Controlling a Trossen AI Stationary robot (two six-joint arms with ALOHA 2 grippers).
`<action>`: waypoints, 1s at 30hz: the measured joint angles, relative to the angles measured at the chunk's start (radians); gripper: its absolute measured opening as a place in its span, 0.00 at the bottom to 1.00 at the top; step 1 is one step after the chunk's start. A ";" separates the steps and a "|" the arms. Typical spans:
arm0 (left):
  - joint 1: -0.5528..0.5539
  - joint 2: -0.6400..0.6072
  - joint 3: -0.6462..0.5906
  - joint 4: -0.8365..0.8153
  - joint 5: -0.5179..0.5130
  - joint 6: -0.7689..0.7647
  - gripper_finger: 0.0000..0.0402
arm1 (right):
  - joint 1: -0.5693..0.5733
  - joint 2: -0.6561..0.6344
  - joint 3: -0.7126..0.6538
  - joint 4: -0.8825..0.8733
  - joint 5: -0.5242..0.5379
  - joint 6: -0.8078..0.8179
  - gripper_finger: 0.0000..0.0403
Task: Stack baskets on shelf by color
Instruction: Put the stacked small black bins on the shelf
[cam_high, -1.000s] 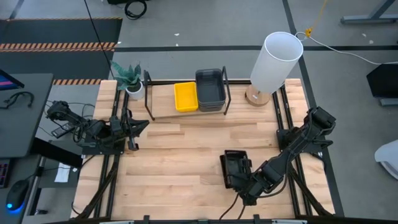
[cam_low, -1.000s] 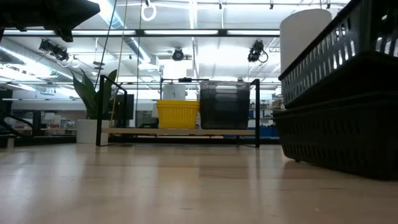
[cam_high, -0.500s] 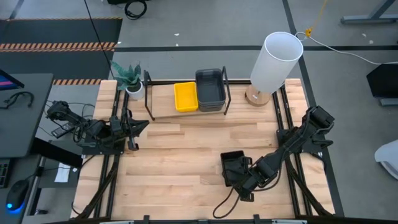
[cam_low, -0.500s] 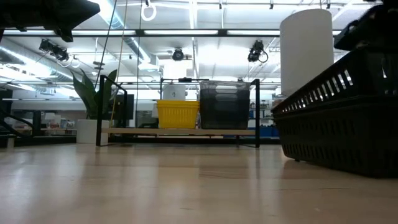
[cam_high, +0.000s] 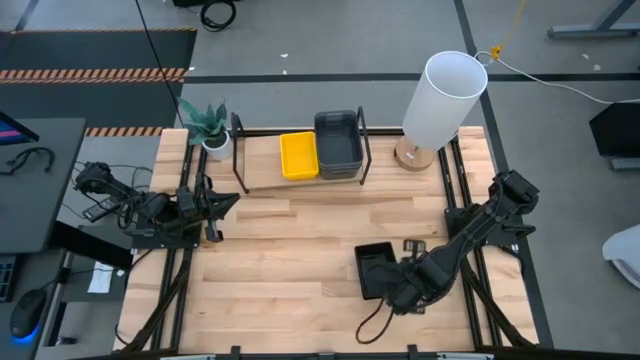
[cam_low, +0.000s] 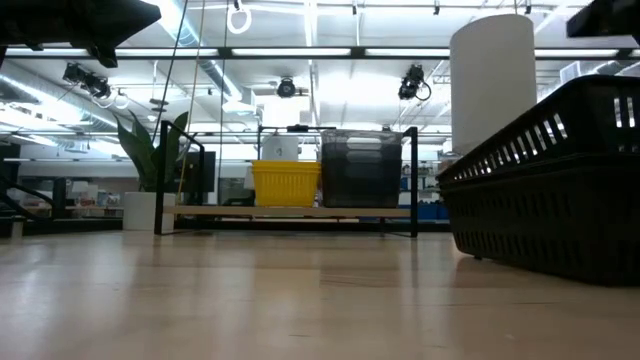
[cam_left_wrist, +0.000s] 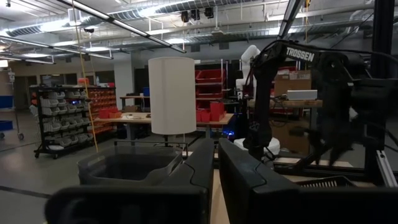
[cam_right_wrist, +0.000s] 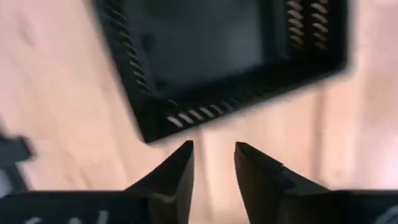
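Black perforated basket (cam_high: 375, 270) looks light and stiff; its thin rim wall seems the best hold. Right gripper (cam_right_wrist: 213, 163) hovers beside it, jaws narrowly parted, holding nothing.

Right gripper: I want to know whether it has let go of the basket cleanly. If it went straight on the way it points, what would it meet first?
Probably the table top: the right gripper is open, empty, and aimed down just beside the black basket. How far off is unclear.
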 joint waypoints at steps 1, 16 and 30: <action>0.000 0.000 0.000 0.000 0.000 0.000 0.07 | 0.008 -0.009 0.000 -0.029 0.019 0.011 0.27; 0.000 0.000 0.000 0.000 0.000 0.000 0.08 | -0.026 -0.016 -0.329 0.297 -0.016 -0.081 0.12; 0.000 0.000 0.000 0.000 0.000 0.000 0.10 | -0.348 -0.012 -0.425 1.071 0.130 -0.591 0.10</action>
